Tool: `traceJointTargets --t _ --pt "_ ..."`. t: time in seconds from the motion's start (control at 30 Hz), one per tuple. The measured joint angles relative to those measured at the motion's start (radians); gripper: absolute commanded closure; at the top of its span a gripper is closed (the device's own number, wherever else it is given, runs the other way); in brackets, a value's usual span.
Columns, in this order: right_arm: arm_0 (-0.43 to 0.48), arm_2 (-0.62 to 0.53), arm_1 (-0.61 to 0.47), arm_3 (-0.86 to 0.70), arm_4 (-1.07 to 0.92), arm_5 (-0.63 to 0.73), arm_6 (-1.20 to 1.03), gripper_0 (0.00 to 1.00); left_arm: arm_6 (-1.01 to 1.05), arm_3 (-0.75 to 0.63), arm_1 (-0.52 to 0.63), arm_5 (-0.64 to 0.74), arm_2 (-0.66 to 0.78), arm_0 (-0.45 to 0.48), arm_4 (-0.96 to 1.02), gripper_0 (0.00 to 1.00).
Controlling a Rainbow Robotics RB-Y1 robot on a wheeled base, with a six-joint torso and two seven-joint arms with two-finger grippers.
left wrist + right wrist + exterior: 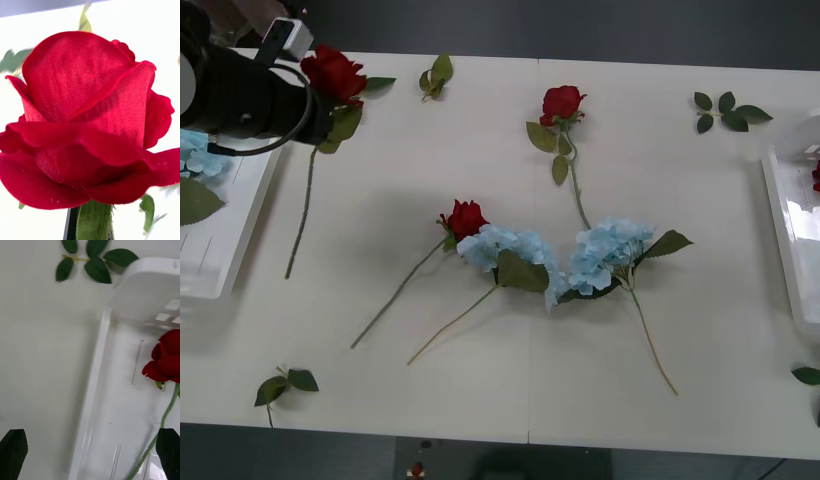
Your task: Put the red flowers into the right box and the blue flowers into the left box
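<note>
My left gripper [322, 108] is at the table's far left corner, shut on a red flower [333, 72] just under its head, and the stem trails down toward me. That rose head [86, 120] is right in front of the left wrist camera. Two more red flowers [563, 102] [465, 218] lie mid-table beside two blue flowers [505, 247] [610, 248]. The left box [220, 255] holds a blue flower [194, 152]. My right gripper [90, 455] hangs open over the right box [93, 390], in which a red flower [167, 360] lies.
Loose green leaf sprigs lie at the far edge [436, 75], the far right [728, 108], the near left [285, 385] and the near right [808, 375]. One sprig [92, 262] lies just beyond the right box's corner. The right box [788, 235] reaches the table's right edge.
</note>
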Motion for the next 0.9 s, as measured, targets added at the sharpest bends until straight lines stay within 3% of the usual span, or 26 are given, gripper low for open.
traceJointTargets --t 0.2,0.4,0.6,0.9 --pt "-0.012 -0.052 0.000 0.000 -0.173 0.128 0.083 0.00 0.033 -0.041 -0.107 -0.134 0.079 -0.016 0.069 1.00" --pt "-0.053 -0.022 0.000 0.000 -0.375 0.223 0.184 0.00 0.248 -0.046 -0.217 -0.242 0.077 -0.098 0.066 1.00" --pt "-0.107 0.014 0.000 0.000 -0.552 0.303 0.186 0.00 0.302 -0.046 -0.362 -0.342 0.077 -0.147 0.036 1.00" --pt "-0.182 0.017 0.043 0.000 -0.714 0.352 0.115 0.00 0.357 -0.046 -0.569 -0.459 0.076 -0.149 -0.111 1.00"
